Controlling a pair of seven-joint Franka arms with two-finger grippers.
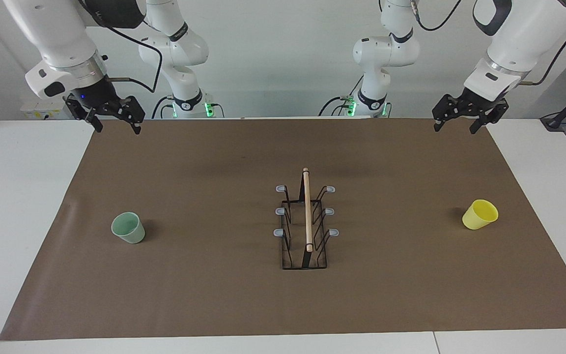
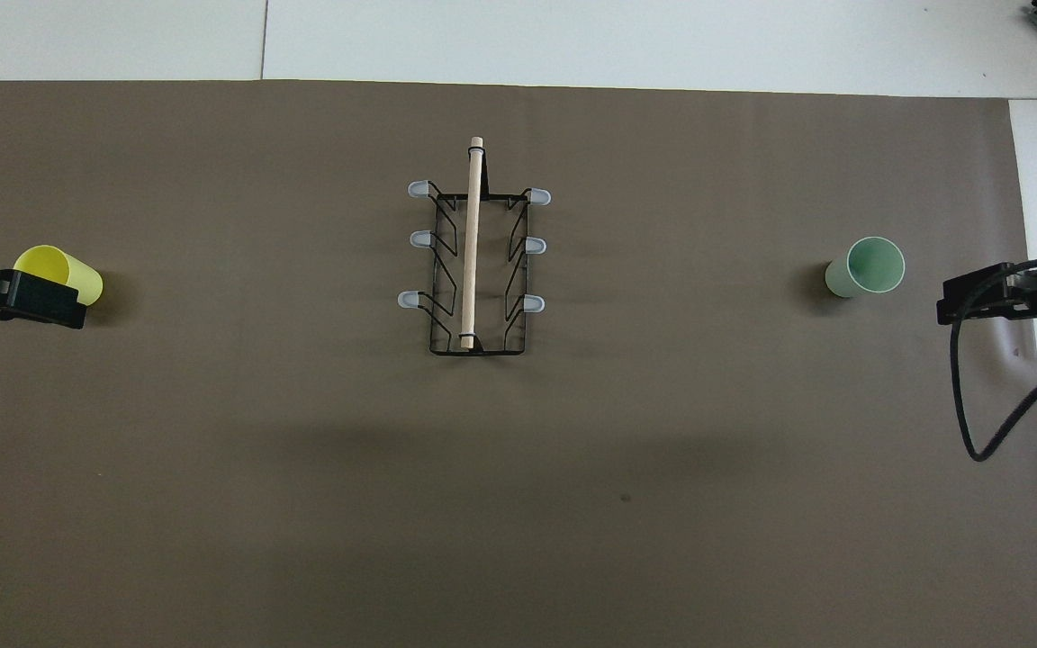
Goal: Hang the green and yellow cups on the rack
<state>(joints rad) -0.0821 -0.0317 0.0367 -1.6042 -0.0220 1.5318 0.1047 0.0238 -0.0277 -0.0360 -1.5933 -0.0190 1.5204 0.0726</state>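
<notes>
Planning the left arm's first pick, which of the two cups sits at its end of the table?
The yellow cup, standing beside the rack toward the left arm's end; the green cup stands toward the right arm's end.

From overhead, the left hand (image 2: 32, 301) covers part of the yellow cup (image 2: 64, 268) by the bench's edge; both arms are cut off by the picture's sides, the right hand (image 2: 978, 301) showing only partly.

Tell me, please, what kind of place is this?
Probably a robotics lab, set up for testing. Two arms, the left gripper and right gripper open, wait above a brown mat holding only a rack, a green cup and a yellow cup.
</notes>
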